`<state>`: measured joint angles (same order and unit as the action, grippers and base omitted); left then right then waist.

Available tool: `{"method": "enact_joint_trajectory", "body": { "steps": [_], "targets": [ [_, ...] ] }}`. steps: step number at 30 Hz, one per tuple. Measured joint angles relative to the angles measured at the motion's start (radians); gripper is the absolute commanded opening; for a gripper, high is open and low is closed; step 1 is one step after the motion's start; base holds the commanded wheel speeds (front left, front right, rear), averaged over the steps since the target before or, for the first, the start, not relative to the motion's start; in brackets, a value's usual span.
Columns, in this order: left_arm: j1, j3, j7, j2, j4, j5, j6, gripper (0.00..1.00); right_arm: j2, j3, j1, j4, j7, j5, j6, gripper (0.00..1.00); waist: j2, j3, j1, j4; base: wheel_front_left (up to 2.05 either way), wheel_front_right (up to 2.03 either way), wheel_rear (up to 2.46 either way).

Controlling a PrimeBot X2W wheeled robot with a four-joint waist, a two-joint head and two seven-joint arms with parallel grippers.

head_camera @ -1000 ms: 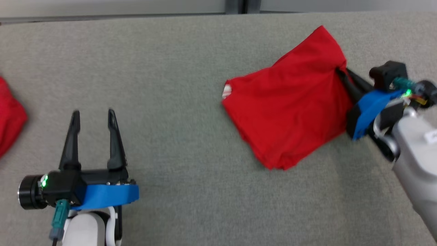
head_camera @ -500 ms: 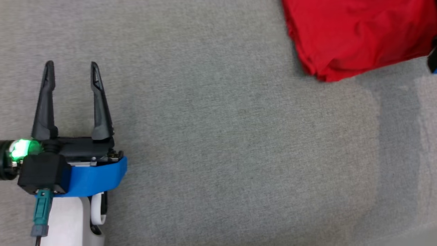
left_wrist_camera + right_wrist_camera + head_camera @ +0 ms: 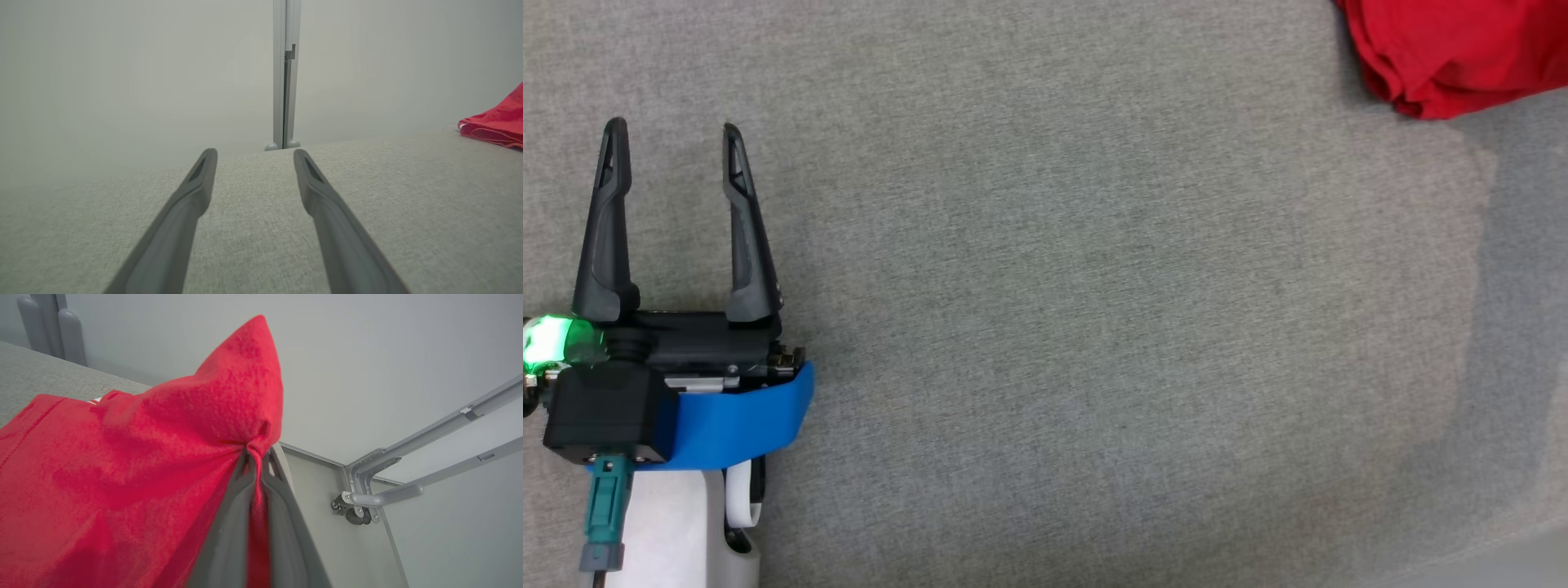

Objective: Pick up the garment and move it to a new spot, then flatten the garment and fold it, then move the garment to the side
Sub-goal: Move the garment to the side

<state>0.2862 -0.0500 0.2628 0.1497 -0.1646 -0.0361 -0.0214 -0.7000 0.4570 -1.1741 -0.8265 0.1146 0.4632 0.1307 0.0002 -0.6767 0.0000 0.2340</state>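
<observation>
While the right gripper point(image 3: 257, 457) is clamping its jaws on the folded red cloth garment point(image 3: 143, 457), seemingly to shift it, the left gripper point(image 3: 670, 131) is idling, jaws apart.

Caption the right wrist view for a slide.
The right gripper pinches a bunched fold of the red garment, jaws shut on the cloth.

Two red garments point(image 3: 1454, 57), two end effectors point(image 3: 672, 126) point(image 3: 257, 455), one grey surface point(image 3: 1094, 327).
</observation>
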Motion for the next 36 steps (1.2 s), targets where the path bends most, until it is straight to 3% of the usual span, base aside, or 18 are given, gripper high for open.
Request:
{"method": "enact_joint_trajectory", "body": {
  "steps": [5,6,7,15,21,27,36],
  "targets": [
    [0.010,-0.011,0.000,-0.002,-0.001,0.002,-0.004,1.00,0.002,0.013,-0.054,-0.107,0.002,-0.014,0.000,0.00,0.0000,-0.014,0.0000,-0.023,0.00,0.00,0.00],
    [0.013,-0.013,0.000,-0.002,0.000,0.003,-0.005,1.00,0.003,0.011,-0.066,-0.125,0.013,-0.015,0.000,0.43,0.0000,-0.016,0.0000,-0.029,0.00,0.00,0.00],
    [0.015,-0.013,0.000,-0.002,0.000,0.004,-0.006,1.00,0.007,0.011,-0.076,-0.141,0.023,-0.016,0.000,1.00,0.0000,-0.017,0.0000,-0.033,0.00,0.00,0.00],
    [0.016,-0.014,0.000,-0.019,0.034,0.037,-0.020,1.00,0.033,-0.022,-0.095,-0.284,0.108,-0.040,0.000,1.00,0.0000,0.040,0.0000,-0.077,0.00,0.00,0.00],
    [-0.044,0.010,0.000,-0.030,0.070,0.072,-0.034,1.00,0.097,-0.051,-0.058,-0.271,0.144,-0.043,0.000,1.00,-0.0004,0.135,-0.0002,-0.110,0.00,0.00,0.00],
    [-0.128,0.038,0.000,-0.043,0.109,0.099,-0.040,1.00,0.172,-0.119,0.081,-0.052,0.147,-0.070,0.000,1.00,-0.0005,0.239,-0.0002,-0.136,0.00,0.00,0.00],
    [-0.242,0.075,0.000,-0.067,0.166,0.132,-0.031,1.00,0.344,-0.238,0.427,0.203,0.147,-0.151,0.000,1.00,-0.0005,0.391,-0.0002,-0.174,0.00,0.00,0.00]
  ]
}}
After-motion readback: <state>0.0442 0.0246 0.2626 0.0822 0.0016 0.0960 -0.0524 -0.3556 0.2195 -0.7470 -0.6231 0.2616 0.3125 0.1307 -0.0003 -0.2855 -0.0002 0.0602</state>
